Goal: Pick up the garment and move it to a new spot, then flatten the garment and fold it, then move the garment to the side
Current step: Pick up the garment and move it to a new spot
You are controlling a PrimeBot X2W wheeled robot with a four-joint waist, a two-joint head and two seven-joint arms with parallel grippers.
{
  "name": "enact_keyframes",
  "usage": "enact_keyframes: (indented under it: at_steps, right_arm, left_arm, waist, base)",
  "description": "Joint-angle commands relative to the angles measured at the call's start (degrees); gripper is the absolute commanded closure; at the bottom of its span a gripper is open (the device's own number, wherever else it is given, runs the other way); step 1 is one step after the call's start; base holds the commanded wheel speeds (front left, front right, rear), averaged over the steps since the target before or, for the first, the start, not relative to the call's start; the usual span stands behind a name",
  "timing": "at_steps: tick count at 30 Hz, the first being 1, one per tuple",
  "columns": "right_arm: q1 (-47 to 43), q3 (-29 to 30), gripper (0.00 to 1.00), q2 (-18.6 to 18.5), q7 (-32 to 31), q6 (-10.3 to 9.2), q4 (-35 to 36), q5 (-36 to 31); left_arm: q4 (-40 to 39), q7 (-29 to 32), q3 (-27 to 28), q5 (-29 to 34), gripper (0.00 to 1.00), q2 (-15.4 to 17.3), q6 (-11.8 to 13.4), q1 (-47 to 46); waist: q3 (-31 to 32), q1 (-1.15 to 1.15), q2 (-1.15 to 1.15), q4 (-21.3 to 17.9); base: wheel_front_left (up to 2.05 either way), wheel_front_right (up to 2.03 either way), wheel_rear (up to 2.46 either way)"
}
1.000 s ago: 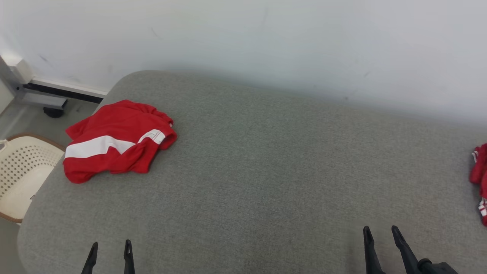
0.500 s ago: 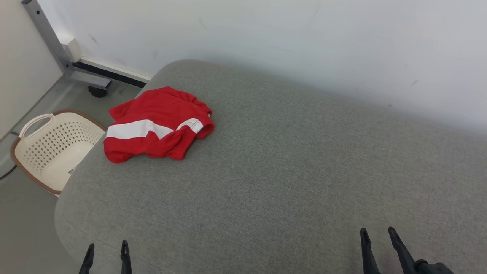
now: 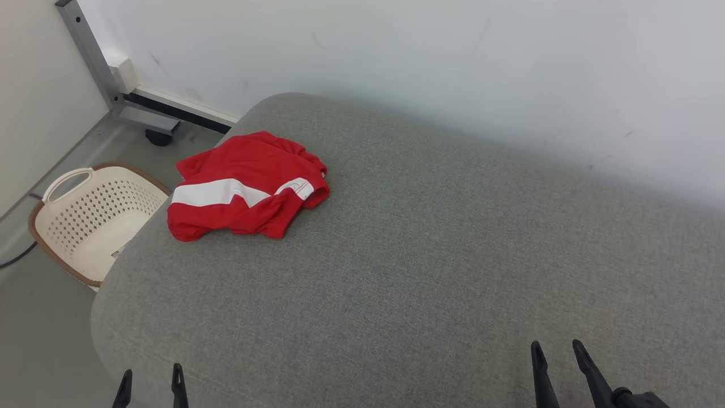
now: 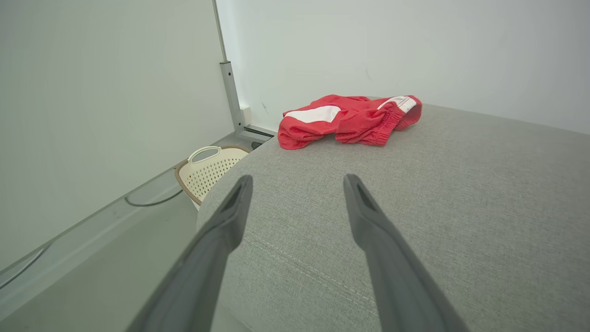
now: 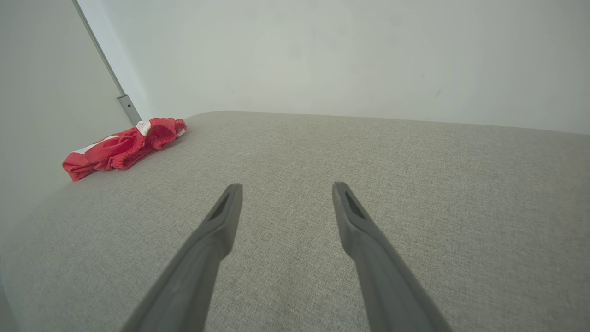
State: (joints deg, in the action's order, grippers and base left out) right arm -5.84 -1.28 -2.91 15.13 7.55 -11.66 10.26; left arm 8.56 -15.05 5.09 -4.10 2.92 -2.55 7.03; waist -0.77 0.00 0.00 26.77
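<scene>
the red garment [image 3: 247, 184] with its white stripe lies bunched at about ten o'clock on the grey padded surface [image 3: 425, 255], near the far left corner and just above the cream basket [image 3: 85, 221] on the floor at nine. it probably waits there for the first pick-up. the left gripper [image 3: 151, 369] at seven and the right gripper [image 3: 555, 343] at five hover with fingers spread wide, holding and touching nothing, well apart from the cloth.

Lots of room on the grey padded top [image 3: 430, 255]
The red shorts [image 3: 247, 186] lie at the upper left; the white wall [image 3: 396, 51] blocks the top, and a basket [image 3: 85, 221] sits at the left.
</scene>
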Motion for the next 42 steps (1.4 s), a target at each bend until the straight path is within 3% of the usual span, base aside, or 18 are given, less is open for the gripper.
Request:
enact_keyframes:
  at_steps: [1,13,21,31,40,42]
  right_arm:
    - [0.1,-0.2,0.0,0.0,0.0,-0.09,0.1,0.0]
    - [2.5,-1.0,0.0,0.0,0.0,-0.09,1.4,-1.9]
    - [8.9,-2.5,0.0,0.0,0.0,-0.09,2.8,-4.0]
    - [13.7,-2.7,0.0,0.0,0.0,-0.09,4.4,-3.9]
    - [17.1,-2.7,0.0,0.0,0.0,-0.09,5.1,-3.7]
    - [17.5,-2.8,0.0,0.0,0.0,-0.09,5.2,-3.5]
  left_arm:
    - [-0.2,-0.1,0.2,-0.9,0.0,-0.1,0.1,0.5]
    - [2.3,-0.1,2.3,-3.2,0.0,-0.1,-0.9,-6.4]
    - [9.1,-0.1,7.6,-4.9,0.0,2.0,-3.5,-20.9]
    - [19.3,-0.1,11.2,-7.5,0.0,8.0,-4.4,-35.1]
    - [34.7,1.4,9.6,-9.1,0.0,16.0,-4.8,-48.7]
    - [35.9,1.6,9.5,-9.3,0.0,16.5,-4.8,-49.8]
  waist:
    - [-0.1,0.0,0.0,-0.3]
    - [-3.1,0.0,0.0,-4.6]
    - [-10.3,0.0,0.0,-11.3]
    - [-17.4,0.0,0.0,-18.3]
    - [-22.3,0.0,0.0,-23.4]
    - [-22.8,0.0,0.0,-23.8]
  base:
    - [0.0,0.0,0.0]
    - [0.0,0.0,0.0]
    - [0.0,0.0,0.0]
    - [0.0,0.0,0.0]
    - [0.0,0.0,0.0]
    - [0.0,0.0,0.0]
